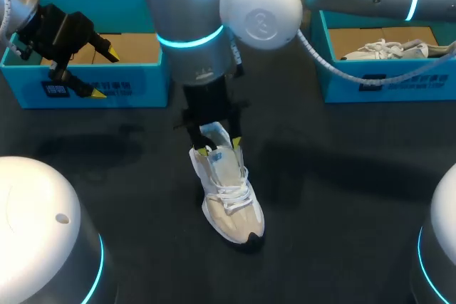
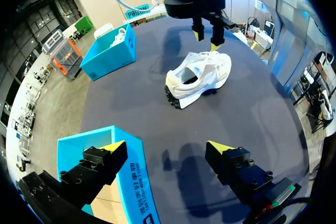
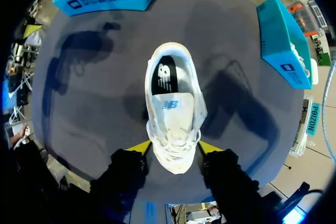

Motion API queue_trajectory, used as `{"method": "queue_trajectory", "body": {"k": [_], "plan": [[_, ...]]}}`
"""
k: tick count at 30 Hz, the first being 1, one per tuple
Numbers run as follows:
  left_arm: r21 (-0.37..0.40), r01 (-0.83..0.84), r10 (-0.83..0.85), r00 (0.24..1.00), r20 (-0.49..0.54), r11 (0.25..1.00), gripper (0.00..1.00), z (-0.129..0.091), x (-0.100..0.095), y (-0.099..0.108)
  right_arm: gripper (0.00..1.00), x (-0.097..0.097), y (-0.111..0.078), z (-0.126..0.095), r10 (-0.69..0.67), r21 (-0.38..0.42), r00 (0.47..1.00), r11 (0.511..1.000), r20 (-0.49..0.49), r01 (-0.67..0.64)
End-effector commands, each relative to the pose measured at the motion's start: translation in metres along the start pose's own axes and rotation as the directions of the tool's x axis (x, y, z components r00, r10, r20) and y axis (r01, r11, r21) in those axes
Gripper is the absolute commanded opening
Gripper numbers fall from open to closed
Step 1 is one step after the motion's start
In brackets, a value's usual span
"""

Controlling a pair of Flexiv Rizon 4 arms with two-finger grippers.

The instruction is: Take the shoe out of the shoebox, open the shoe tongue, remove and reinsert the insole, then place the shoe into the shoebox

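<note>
A white-and-beige mesh sneaker [image 1: 229, 201] with white laces stands upright on the dark surface [image 1: 342, 176], its black insole [image 3: 165, 74] showing. The right tool [image 1: 221, 147] hovers just above it, fingers apart.

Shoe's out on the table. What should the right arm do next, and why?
Probably lower the open right gripper and pinch the tongue: it hangs above the shoe, gripping nothing, and the insole is still inside.

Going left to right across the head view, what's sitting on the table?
blue shoebox on the left → white shoe → blue shoebox on the right
</note>
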State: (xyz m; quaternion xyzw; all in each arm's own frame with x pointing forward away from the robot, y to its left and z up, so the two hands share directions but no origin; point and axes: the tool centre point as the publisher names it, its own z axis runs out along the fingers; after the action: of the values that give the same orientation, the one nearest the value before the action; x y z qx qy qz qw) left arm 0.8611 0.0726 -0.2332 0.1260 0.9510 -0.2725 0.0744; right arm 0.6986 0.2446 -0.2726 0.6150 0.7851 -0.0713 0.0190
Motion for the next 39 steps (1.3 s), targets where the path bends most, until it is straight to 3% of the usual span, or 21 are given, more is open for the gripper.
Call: {"method": "queue_trajectory", "body": {"k": [1,7,15,24,27,33,39], "plan": [[-0.004,0.0,0.0,1.0,-0.002,1.0,1.0,0.0,-0.001,0.0,0.29,0.006,-0.006,0.009,0.009,-0.034,1.0,0.999,0.023,-0.009],[-0.004,0.0,0.0,1.0,-0.002,1.0,1.0,0.0,-0.001,0.0,0.2,0.0,-0.004,0.026,0.017,-0.037,1.0,0.999,0.013,-0.017],[-0.004,0.0,0.0,1.0,-0.002,1.0,1.0,0.0,-0.001,0.0,0.27,-0.004,0.018,0.056,-0.023,-0.025,1.0,0.999,0.001,0.023],[-0.004,0.0,0.0,1.0,-0.002,1.0,1.0,0.0,-0.001,0.0,0.23,-0.007,0.038,0.079,-0.056,-0.025,0.998,0.998,-0.011,0.056],[-0.004,0.0,0.0,1.0,-0.002,1.0,1.0,0.0,-0.001,0.0,0.22,-0.009,0.04,0.078,-0.062,-0.031,0.998,0.998,-0.021,0.062],[-0.004,0.0,0.0,1.0,-0.002,1.0,1.0,0.0,-0.001,0.0,0.24,-0.017,0.038,0.056,-0.073,-0.071,0.997,0.995,-0.001,0.073],[-0.004,0.0,0.0,1.0,-0.002,1.0,1.0,0.0,-0.001,0.0,0.33,-0.006,0.049,0.07,-0.175,-0.067,0.984,0.983,-0.043,0.172]]}}
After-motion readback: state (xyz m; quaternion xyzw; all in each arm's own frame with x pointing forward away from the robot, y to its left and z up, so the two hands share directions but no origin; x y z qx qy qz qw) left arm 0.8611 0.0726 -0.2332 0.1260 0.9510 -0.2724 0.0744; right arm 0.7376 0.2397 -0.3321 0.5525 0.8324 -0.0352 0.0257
